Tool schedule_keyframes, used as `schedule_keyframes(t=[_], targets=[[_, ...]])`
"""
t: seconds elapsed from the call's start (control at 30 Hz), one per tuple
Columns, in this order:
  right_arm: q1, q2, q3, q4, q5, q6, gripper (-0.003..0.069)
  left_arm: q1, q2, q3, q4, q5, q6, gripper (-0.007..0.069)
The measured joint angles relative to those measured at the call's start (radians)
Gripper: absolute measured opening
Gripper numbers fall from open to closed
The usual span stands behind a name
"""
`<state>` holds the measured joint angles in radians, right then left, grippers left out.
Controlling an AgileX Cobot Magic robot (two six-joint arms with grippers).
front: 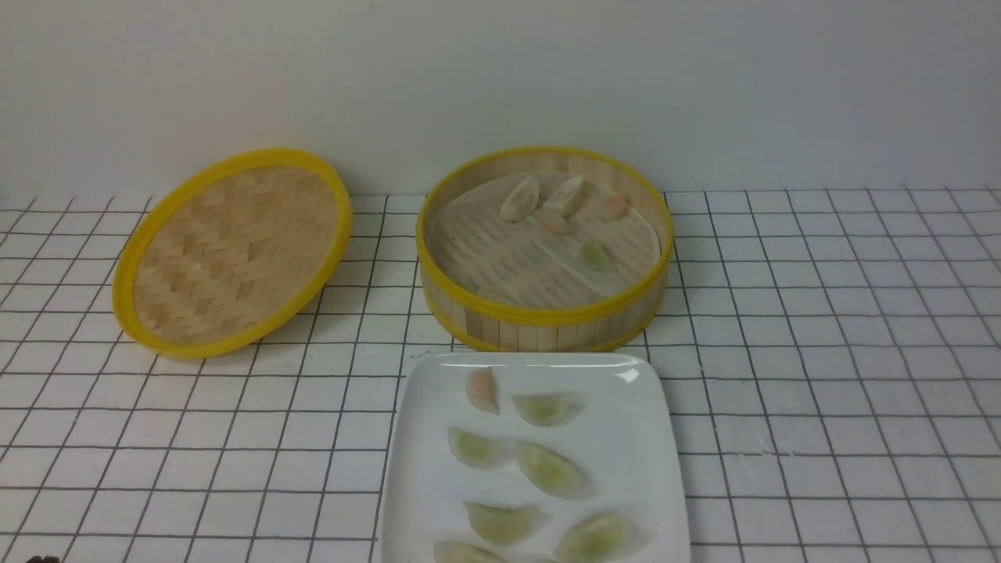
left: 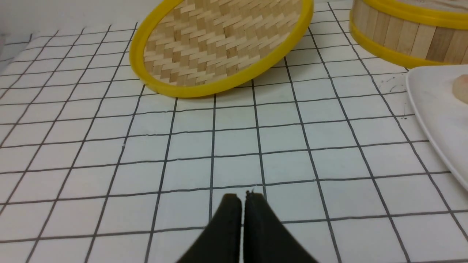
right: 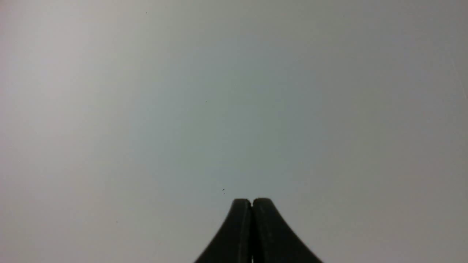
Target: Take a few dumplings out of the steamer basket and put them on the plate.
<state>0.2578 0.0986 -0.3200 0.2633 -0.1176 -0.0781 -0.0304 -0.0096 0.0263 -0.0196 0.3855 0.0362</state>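
Observation:
The steamer basket [front: 545,317] stands at the back centre with several dumplings [front: 597,255] on its paper liner. The white plate [front: 641,446] lies just in front of it and holds several dumplings [front: 550,469], mostly pale green, one pinkish [front: 482,389]. My left gripper [left: 241,197] is shut and empty, low over the checked cloth, with the basket's wall [left: 402,34] and the plate's rim [left: 435,120] off to one side. My right gripper [right: 252,200] is shut and empty, facing only a plain grey surface. Neither gripper shows in the front view.
The flat woven lid [front: 231,250] with a yellow rim leans tilted at the back left; it also shows in the left wrist view [left: 219,44]. A white cloth with a black grid [front: 821,375] covers the table. A plain wall stands behind.

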Motion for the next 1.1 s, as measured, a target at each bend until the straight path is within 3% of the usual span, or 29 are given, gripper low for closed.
schedule_keyframes(t=[0.23,0.43,0.8,1.1], targets=[[0.0,0.0,0.0,0.0,0.0,0.0,-0.0015,0.0,0.0,0.0,0.0,0.0,0.0,-0.0006],[-0.004,-0.012,0.025,-0.063,0.118,-0.112,-0.0015,0.0,0.0,0.0,0.0,0.0,0.0,-0.0006],[-0.217,-0.078,0.328,-0.109,0.401,-0.173,-0.0015,0.0,0.0,0.0,0.0,0.0,0.0,-0.0006],[-0.238,-0.108,0.344,-0.106,0.504,-0.104,-0.0015,0.0,0.0,0.0,0.0,0.0,0.0,-0.0006]])
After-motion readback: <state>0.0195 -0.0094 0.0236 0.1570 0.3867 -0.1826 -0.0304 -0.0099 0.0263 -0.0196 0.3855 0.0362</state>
